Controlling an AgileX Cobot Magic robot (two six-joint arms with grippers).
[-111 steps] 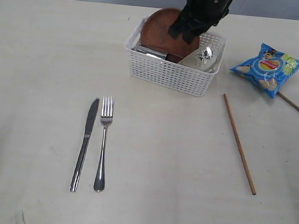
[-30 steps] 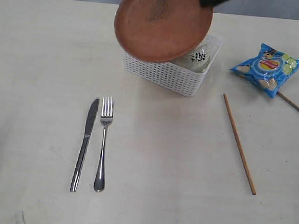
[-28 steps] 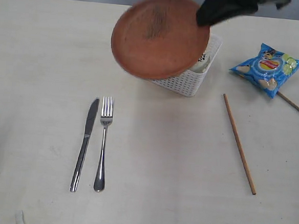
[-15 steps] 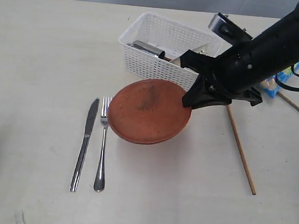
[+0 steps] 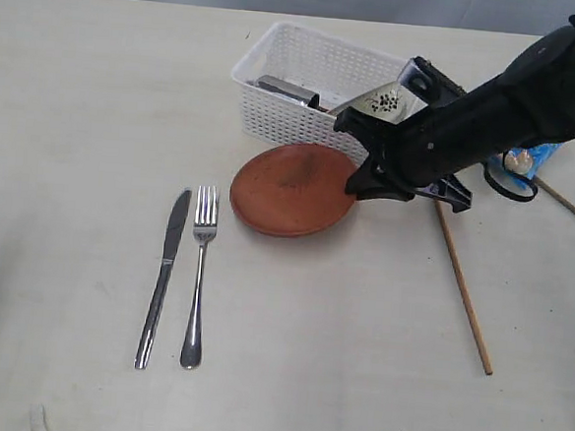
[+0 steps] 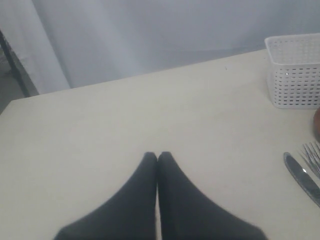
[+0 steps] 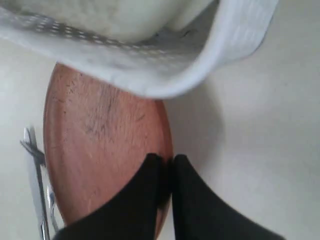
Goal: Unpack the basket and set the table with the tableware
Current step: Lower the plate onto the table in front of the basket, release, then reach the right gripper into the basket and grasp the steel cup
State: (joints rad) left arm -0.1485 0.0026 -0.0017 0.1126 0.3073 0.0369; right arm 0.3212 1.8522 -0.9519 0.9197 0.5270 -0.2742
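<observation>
Pale cream table (image 5: 80, 83) filling up. Right hand (image 5: 357, 187), nearly closed, pinching rim of brown plate (image 5: 291, 188). Plate lifted from basket (image 5: 284, 126) moments ago, now settling between basket and fork (image 5: 200, 269); release likely coming next. Left hand (image 6: 157, 159) closed, empty.

No text, brand or number can be read anywhere. Of the blue bag (image 5: 521, 160), to the right of the basket (image 5: 294, 127), only a small corner shows past the right arm (image 5: 503, 102), with its printed face hidden. The dark speckled mark on the white bowl (image 5: 383, 102) inside the basket is too small to make out as letters.
</observation>
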